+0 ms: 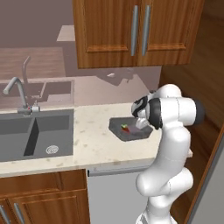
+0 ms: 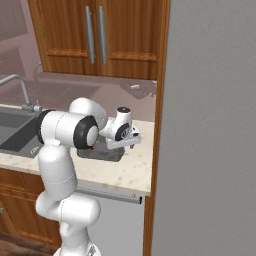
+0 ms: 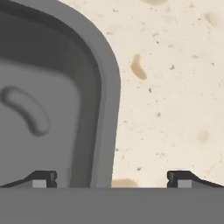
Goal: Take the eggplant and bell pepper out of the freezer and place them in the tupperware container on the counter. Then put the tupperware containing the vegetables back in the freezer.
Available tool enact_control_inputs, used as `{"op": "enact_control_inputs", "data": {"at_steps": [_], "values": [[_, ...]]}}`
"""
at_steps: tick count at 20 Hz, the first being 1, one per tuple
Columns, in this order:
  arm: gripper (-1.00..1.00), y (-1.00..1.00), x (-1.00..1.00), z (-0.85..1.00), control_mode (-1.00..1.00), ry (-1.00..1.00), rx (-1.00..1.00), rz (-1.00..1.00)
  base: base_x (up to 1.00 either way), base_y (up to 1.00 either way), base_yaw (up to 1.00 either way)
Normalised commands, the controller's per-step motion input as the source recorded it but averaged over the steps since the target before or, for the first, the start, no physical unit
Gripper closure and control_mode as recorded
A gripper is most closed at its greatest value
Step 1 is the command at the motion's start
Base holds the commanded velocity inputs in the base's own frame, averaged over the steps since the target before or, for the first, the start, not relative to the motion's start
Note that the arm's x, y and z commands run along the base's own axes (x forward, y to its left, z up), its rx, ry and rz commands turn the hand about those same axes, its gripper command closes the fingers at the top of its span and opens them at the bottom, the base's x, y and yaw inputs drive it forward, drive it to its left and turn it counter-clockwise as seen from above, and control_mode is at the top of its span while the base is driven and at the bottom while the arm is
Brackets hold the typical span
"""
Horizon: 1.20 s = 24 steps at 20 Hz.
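Observation:
The tupperware container lies on the counter right of the sink, and the small red bell pepper with a bit of green rests inside it. My gripper hovers low over the container's right end with its jaws open. In the hand view the gripper straddles the container's rim: one fingertip is over the tray floor, the other over bare counter. Nothing is between the fingers. The freezer's grey door stands at the right. The eggplant is out of view.
A dark grey double sink with a curved faucet takes up the counter's left part. Wooden wall cabinets hang above the container. My own arm covers part of the tray in the right base view.

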Motion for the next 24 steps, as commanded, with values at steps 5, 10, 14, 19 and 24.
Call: {"op": "enact_control_inputs", "data": {"at_steps": [5,10,14,19,24], "values": [[1.0,0.05,0.05,-0.25,-1.0,0.04,0.0,0.15,0.0,0.0,0.0],[1.0,0.09,-0.04,-0.16,-1.0,0.05,0.0,0.1,0.0,0.0,0.0],[1.0,0.04,-0.2,-0.12,-1.0,0.08,0.0,0.03,0.0,0.0,0.0],[1.0,0.09,-0.27,-0.05,-1.0,0.09,0.0,0.0,0.0,0.0,0.0],[1.0,0.05,-0.75,0.14,-1.0,0.0,0.03,-0.03,0.0,0.0,0.0]]}}
